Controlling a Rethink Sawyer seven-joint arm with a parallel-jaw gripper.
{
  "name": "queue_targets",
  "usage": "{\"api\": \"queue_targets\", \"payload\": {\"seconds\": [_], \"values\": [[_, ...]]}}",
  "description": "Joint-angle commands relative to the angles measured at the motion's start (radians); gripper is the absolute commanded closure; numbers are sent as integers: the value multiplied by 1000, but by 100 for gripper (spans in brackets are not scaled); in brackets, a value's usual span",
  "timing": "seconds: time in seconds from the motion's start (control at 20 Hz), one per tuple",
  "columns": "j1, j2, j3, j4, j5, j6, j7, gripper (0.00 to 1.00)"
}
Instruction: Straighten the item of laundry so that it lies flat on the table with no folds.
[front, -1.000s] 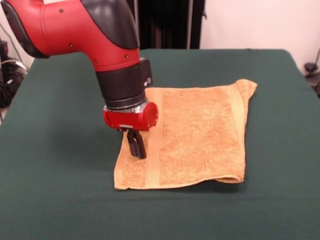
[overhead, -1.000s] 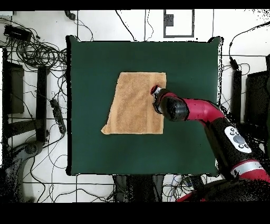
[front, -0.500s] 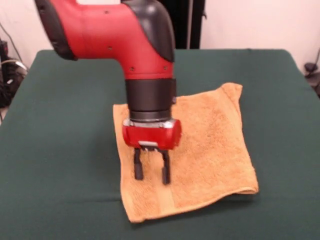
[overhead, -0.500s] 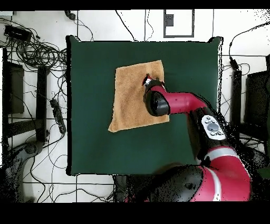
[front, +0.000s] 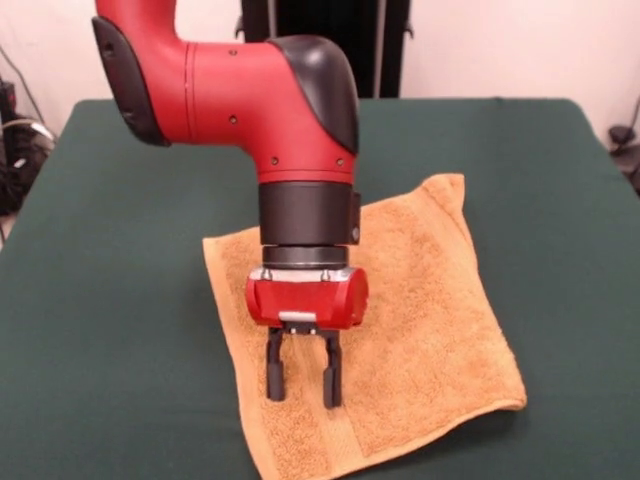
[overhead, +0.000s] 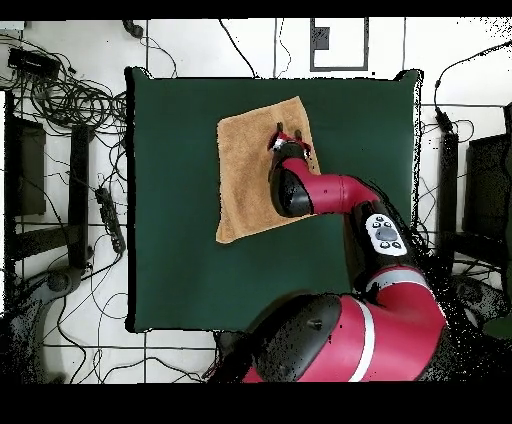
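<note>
Gripper (front: 301, 383) fingers stand apart, tips down on the towel (front: 420, 300) in the lower centre of the frame. Towel lies skewed on the table (front: 110, 300). Check its lower-right edge for a fold before you press and drag outward.

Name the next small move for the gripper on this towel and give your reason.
Probably lift the gripper straight up off the towel. Its fingers stand open over the cloth near the woven band, gripping nothing, and the towel looks folded under along its right side, and skewed. The front right edge may be slightly raised; clearing the arm would let that be checked.
</note>
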Motion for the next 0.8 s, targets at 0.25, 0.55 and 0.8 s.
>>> {"api": "queue_targets", "payload": {"seconds": [0.25,0.55,0.8], "values": [[-84,224,72,-40,-9,139,25,100],[-84,224,70,-45,-10,140,21,100],[-72,221,54,-47,-4,134,24,100]]}}
